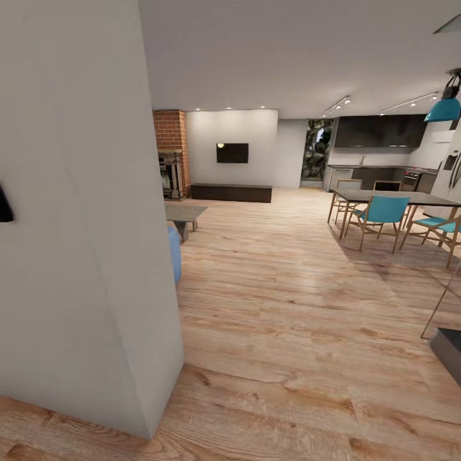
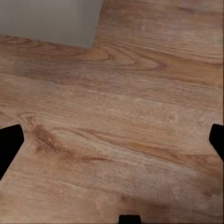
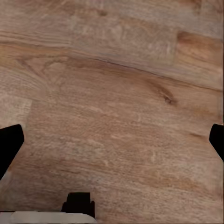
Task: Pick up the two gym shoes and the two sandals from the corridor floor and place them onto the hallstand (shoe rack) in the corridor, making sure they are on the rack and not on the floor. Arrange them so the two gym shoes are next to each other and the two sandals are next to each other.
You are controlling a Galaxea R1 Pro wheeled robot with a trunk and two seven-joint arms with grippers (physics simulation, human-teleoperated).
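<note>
A grey-white wall corner [image 1: 83, 211] is taking up the left side of the head view, its base meeting the corridor floor [image 1: 275, 320], light brown wood plank with strong grain. The floor is running on into an open living and dining space. A brick fireplace [image 1: 170, 153] is standing at the far left, with a dark wall screen [image 1: 232, 152] beside it above a long low dark cabinet [image 1: 231, 193]. A grey low table [image 1: 184, 214] is sitting near the wall corner, a blue rounded object [image 1: 174, 253] just in front of it, partly hidden by the wall. At the right, a dark dining table [image 1: 397, 197] is standing with teal-seated wooden chairs [image 1: 381, 218] around it, a teal pendant lamp [image 1: 444, 107] hanging above, and dark kitchen cabinets [image 1: 379, 131] behind.

Left gripper [image 2: 114, 140]: the fingers [image 2: 9, 144] are showing as dark tips at opposite edges of the left wrist view, spread wide, nothing between them, plank floor beneath and a grey wall base [image 2: 51, 21] close by.

Right gripper [image 3: 114, 140]: the fingers [image 3: 9, 144] are likewise spread wide and holding nothing, hanging over bare planks.
</note>
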